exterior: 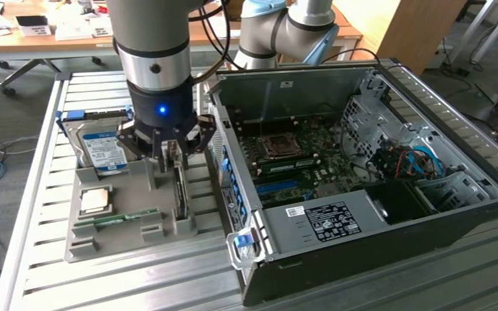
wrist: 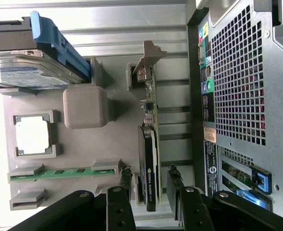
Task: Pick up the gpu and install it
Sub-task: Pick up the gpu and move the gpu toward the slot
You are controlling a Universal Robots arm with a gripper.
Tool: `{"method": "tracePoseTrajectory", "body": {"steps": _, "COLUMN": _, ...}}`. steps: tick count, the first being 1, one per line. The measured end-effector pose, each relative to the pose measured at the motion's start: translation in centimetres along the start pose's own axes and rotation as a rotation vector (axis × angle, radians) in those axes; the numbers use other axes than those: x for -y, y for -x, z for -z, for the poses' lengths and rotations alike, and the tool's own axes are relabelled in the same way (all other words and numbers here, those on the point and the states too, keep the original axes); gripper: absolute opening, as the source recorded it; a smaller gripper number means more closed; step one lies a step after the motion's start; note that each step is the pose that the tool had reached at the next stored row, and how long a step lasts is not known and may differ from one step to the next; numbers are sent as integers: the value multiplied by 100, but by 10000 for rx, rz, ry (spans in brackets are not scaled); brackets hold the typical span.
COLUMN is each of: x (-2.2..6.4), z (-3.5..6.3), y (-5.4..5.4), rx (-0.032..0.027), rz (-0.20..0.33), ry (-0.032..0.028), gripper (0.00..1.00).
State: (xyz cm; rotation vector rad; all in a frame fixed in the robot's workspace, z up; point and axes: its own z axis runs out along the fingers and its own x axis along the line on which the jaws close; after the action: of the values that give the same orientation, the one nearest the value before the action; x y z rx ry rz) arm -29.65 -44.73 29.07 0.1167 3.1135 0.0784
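Observation:
The gpu [wrist: 148,144] stands on edge in a slot of the grey holder tray [wrist: 117,139]. It is a green card with a black cooler block and a silver end bracket. My gripper [wrist: 149,174] hangs over it, open. One finger is on each side of the cooler, with a small gap to either face. In the exterior view the gripper [exterior: 176,152] is right above the gpu [exterior: 182,194], beside the open computer case [exterior: 456,162].
The holder tray [exterior: 89,249] also carries a hard drive [exterior: 102,146] with a blue-white label, a square processor chip [exterior: 93,199] and a thin green memory stick [exterior: 119,218]. The case lies open with its motherboard [exterior: 292,162] exposed. All rests on a slatted metal table [exterior: 41,285].

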Motion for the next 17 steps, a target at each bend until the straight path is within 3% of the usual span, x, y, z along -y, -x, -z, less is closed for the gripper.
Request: {"method": "tracePoseTrajectory", "body": {"steps": 17, "x": 2, "z": -41, "y": -1, "rx": -2, "rz": 0, "ry": -2, "gripper": 43}}
